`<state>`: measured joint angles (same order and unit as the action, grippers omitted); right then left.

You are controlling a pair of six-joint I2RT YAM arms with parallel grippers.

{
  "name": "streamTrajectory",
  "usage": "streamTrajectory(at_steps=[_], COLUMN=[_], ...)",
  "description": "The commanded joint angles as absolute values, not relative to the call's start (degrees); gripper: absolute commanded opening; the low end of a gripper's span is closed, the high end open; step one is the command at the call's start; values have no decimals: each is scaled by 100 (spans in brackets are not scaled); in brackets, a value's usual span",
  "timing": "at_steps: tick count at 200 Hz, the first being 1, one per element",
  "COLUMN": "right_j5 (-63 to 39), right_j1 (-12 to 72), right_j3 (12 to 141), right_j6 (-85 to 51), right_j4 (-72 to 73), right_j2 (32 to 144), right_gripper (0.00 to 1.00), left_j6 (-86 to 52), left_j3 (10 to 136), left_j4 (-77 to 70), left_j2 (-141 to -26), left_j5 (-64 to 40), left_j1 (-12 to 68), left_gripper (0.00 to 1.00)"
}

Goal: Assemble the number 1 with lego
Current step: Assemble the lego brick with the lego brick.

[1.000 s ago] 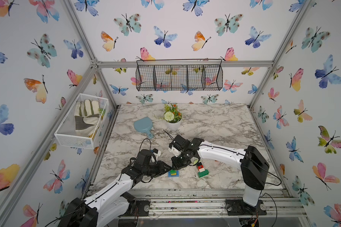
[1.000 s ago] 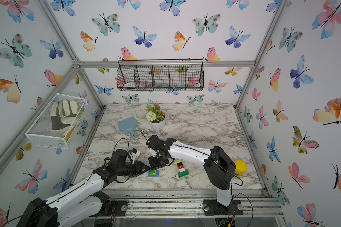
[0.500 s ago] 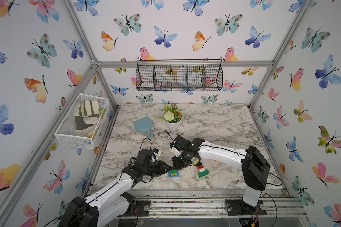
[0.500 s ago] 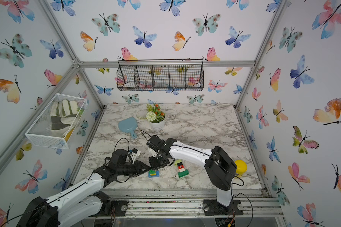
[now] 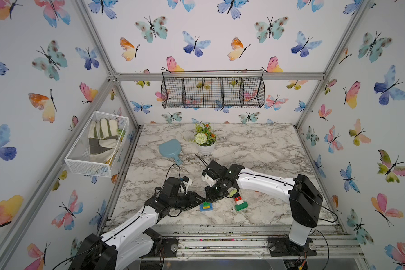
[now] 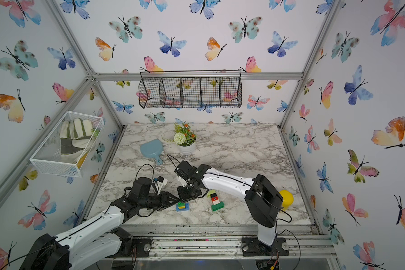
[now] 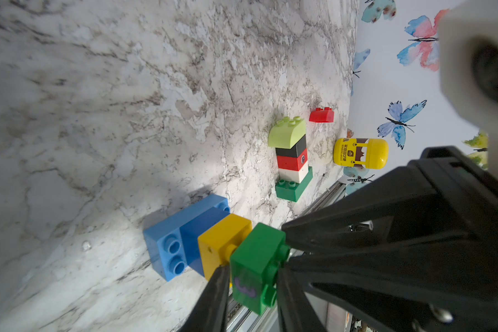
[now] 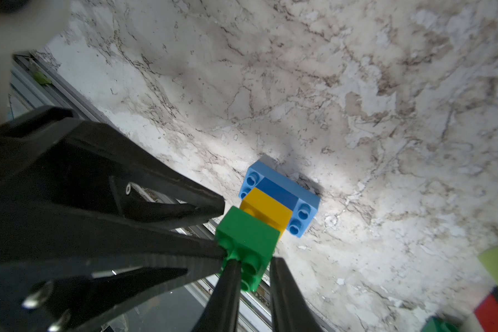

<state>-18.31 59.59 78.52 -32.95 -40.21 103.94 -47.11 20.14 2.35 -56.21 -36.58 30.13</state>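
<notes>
Left gripper [image 7: 252, 271] astride green brick [image 7: 256, 253], topping upright stack [image 7: 213, 241], long axis vertical

Lab test cell; aluminium frame [image 5: 138, 76], butterfly wallpaper [image 5: 194, 44], marble-print tabletop [image 5: 267, 149]

And here we are inside the booth: pale walls [image 5: 288, 93] papered with watercolour butterflies and braced by grey aluminium struts [image 5: 290, 76]. At twelve o'clock a black wire basket [image 5: 212, 92] hangs on the back wall, split into compartments. Over at nine o'clock a white mesh bin [image 5: 87, 167] juts from the side wall, work gloves [image 5: 102, 140] inside. Below, the marble-pattern tabletop [image 5: 255, 149] sits in bright, even light. A potted plant [image 5: 205, 139] stands toward twelve, a blue scoop [image 5: 170, 148] is near it at eleven, and a metal rail [image 5: 220, 243] runs along six.
</notes>
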Motion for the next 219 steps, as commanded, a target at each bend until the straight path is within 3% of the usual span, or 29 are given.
streamTrajectory(at_steps=[1,100,137,180,219], right_j5=[-1916,-1951,-1809,-1593,-1561], right_j1=[5968,5977,5985,6003,6044], right_j3=[7719,7646,7664,7638,7621], right_j6=[-3349,-3461,-3683,-3919,-3937], right_j4=[-4070,-3912,-3815,-3779,-3814], right_j2=[10233,10318,10325,10325,10334], right_gripper=[23,22,23,23,23], left_j6=[-4636,-4484,-4500,-4509,-4508], left_j3=[2092,2209,2274,2424,2316], left_j4=[143,463,514,709,756], left_j2=[-5570,-5783,-5794,-5558,-5499], left_j5=[-3878,-3610,-3477,-3273,-3434], left_j1=[3046,3044,3042,3041,3043], left_gripper=[32,28,30,44,41])
